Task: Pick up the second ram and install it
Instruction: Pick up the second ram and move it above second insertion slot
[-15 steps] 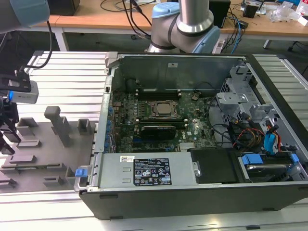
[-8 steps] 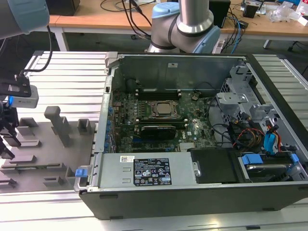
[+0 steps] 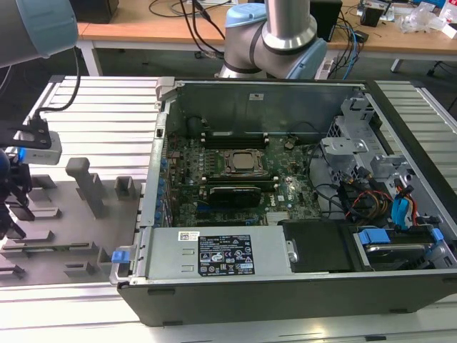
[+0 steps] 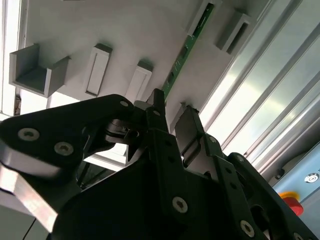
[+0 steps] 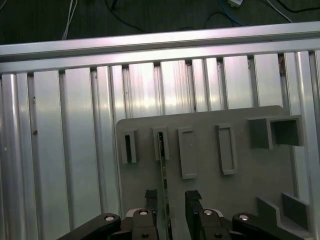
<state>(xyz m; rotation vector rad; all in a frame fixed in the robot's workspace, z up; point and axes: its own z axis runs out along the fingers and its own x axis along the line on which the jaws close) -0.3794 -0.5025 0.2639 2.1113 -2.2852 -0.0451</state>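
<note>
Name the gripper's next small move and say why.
Probably close the jaws. In the first wrist view the gripper stands open astride the second ram, which sits on edge in the grey tray, off-centre in the open gap, so nothing is clamped yet.

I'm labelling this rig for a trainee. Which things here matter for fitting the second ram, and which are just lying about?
In the job: second ram, standing on edge in the grey tray; gripper, open astride it; motherboard in the open case.
Just lying about: tall tray block; cables on the bench; red button.
</note>
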